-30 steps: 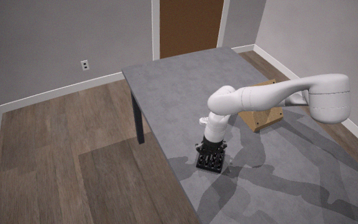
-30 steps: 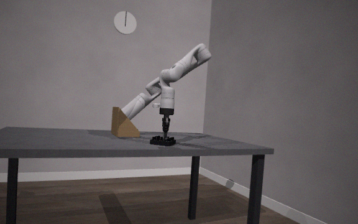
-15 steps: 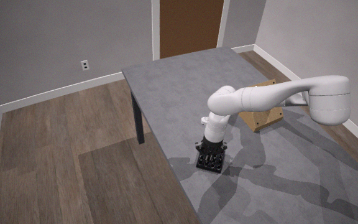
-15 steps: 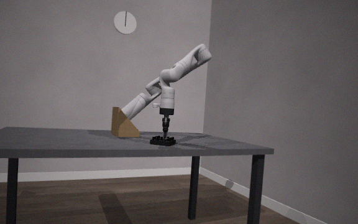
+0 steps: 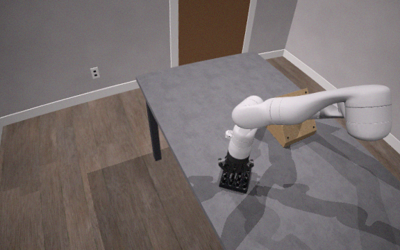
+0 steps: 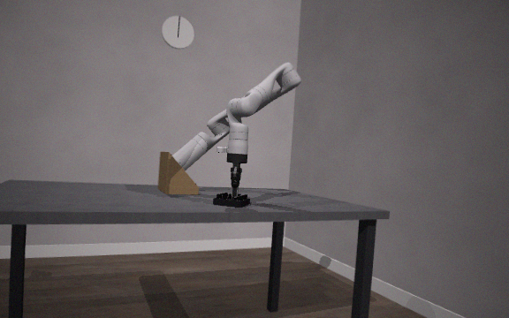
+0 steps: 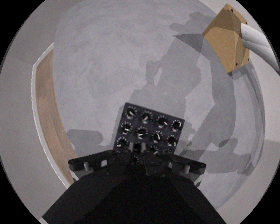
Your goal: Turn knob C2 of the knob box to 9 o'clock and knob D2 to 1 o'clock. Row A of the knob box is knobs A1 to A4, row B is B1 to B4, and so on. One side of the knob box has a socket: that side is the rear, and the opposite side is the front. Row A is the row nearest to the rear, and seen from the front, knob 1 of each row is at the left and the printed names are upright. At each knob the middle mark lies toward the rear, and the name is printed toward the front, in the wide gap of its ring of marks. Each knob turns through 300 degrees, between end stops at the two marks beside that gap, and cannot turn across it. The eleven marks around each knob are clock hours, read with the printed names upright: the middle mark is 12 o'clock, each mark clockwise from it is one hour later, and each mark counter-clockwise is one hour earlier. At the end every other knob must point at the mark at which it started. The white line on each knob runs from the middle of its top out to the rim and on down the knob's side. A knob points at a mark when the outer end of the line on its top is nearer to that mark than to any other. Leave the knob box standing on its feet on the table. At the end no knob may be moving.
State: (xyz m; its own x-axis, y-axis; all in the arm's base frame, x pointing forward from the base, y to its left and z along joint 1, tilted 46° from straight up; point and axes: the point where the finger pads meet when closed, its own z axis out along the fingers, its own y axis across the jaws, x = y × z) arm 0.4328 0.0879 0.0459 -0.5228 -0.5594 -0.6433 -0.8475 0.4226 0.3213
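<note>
We have the gripper (image 6: 235, 191) down on the knob box (image 5: 235, 180), which stands on its feet on the grey surface (image 5: 200, 104) near its edge, with the tan wedge (image 5: 292, 130) well apart behind it. The fingers stand narrow and are clamped on one knob, though from these views we cannot read which one: the wrist view shows only the far rows of knobs past the gripper body, and the labels and white lines are too small to make out. We judge that we are in the middle of turning one of the two target knobs. To do this well, we should keep the wrist vertical over the knob's axis and rotate about that axis alone, so no sideways push slides or tips the box or brushes a neighbouring knob. We should turn slowly, stay off the wide gap and its end stops, stop on the mark, then open and lift straight up.
</note>
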